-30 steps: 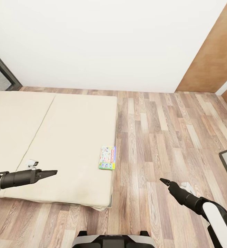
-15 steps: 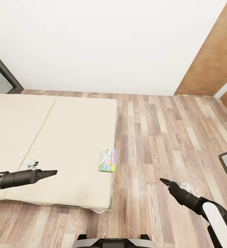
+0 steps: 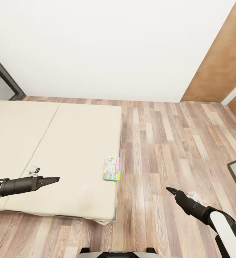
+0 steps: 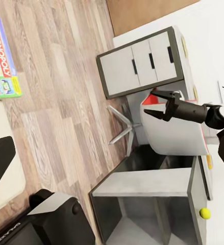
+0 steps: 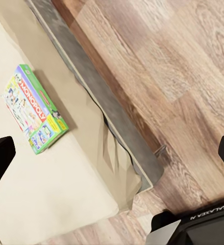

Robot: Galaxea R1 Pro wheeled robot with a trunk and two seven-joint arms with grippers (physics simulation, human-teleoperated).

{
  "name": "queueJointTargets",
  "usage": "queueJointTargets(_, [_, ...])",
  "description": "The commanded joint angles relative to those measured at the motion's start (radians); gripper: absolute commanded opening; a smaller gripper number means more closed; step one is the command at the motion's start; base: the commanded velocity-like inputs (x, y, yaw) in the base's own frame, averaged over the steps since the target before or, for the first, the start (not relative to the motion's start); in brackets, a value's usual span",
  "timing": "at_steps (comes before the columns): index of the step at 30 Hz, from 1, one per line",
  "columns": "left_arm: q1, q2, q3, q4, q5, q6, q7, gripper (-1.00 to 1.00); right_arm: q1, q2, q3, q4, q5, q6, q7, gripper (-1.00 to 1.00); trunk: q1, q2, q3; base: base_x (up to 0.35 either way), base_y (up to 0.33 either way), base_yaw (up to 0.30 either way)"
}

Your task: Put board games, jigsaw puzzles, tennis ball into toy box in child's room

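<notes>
White-green board game (image 3: 112,168) flat on the bed (image 3: 60,150), at its edge nearest the wood floor (image 3: 161,143). Left gripper (image 3: 55,179) over the bed, empty and open. Right gripper (image 4: 155,104) spread apart, empty.

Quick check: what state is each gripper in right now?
Left gripper: open, holding nothing.
Right gripper: open, holding nothing.

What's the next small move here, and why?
Probably roll the base a bit closer to the bed, then reach with the right gripper. The Monopoly box lies flat at the mattress's right edge, both grippers are empty, and the right one hangs over the floor short of it.
</notes>
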Motion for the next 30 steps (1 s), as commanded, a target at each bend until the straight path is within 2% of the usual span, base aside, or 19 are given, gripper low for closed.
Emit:
queueJointTargets(1, [-0.001,0.000,-0.001,0.000,0.000,0.011,-0.004,1.00,-0.001,0.000,-0.001,0.000,-0.011,0.004,-0.010,1.00,0.001,-0.002,0.000,0.000,0.000,0.000])
queueJointTargets(30, [-0.001,-0.001,-0.002,0.001,0.000,0.012,-0.004,1.00,-0.001,0.000,-0.001,0.009,-0.011,0.004,-0.010,1.00,0.001,-0.002,0.048,0.000,0.000,0.000])
